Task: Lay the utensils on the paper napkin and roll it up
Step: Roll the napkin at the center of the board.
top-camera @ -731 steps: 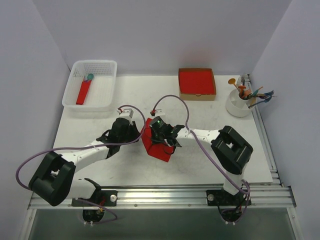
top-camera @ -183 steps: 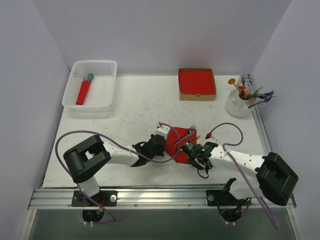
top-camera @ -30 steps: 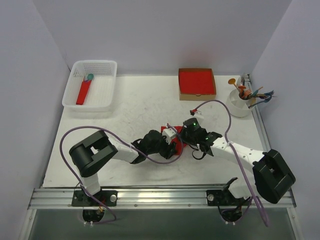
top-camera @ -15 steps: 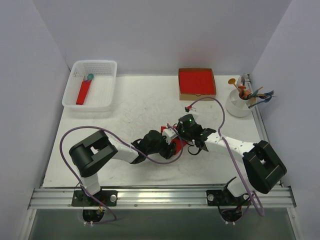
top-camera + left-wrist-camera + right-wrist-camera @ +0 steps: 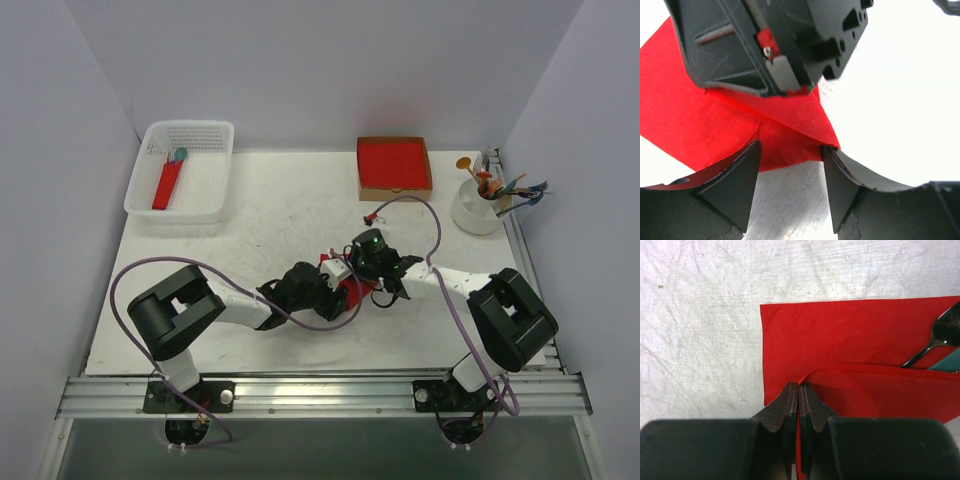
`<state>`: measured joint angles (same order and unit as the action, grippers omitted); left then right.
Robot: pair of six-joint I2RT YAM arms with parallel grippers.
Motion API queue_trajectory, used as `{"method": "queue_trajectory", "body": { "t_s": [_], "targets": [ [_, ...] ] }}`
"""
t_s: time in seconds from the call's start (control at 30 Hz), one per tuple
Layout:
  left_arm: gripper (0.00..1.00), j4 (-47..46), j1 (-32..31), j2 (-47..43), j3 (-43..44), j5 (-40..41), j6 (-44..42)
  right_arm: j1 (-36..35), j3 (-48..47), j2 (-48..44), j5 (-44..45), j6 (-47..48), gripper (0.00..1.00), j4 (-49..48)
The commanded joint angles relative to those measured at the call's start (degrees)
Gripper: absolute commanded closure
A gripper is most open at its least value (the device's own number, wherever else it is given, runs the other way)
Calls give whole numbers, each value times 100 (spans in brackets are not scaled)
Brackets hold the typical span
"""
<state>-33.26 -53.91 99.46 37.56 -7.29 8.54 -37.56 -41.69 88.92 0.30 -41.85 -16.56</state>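
It's a robot lab cell: plain white walls (image 5: 300, 70) box in a scuffed white table (image 5: 280, 200), with robot arms (image 5: 455, 285) bolted to an aluminium rail (image 5: 320, 392).

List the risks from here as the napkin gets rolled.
1. The right tool pinches only a thin folded edge of the paper napkin; pulling could tear it or let it slip out.
2. The spoon pokes out from under the fold, so it may slide free while rolling.
3. The open left tool sits close to the right tool's body; they could bump.
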Motion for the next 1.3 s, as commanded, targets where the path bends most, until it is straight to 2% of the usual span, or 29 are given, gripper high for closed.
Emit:
{"method": "queue_trajectory", "body": {
  "t_s": [0.0, 0.43, 0.63, 0.87, 1.27],
  "targets": [
    [38, 56, -49, -321, -21, 70, -27, 56, -190, -59, 14, 89, 100, -216],
    [43, -76, -49, -858, -460, 298, 61, 126, -260, 11, -205, 273, 100, -269],
    [50, -173, -23, -1034, -671, 535, 227, 126, -287, 90, -267, 291, 100, -339],
    [61, -129, 205, -762, -399, 501, 210, 118, -287, 99, -311, 317, 100, -357],
    [67, -445, 381, -235, -188, 421, -36, 126, -331, 116, -372, 388, 100, -375]
  ]
}}
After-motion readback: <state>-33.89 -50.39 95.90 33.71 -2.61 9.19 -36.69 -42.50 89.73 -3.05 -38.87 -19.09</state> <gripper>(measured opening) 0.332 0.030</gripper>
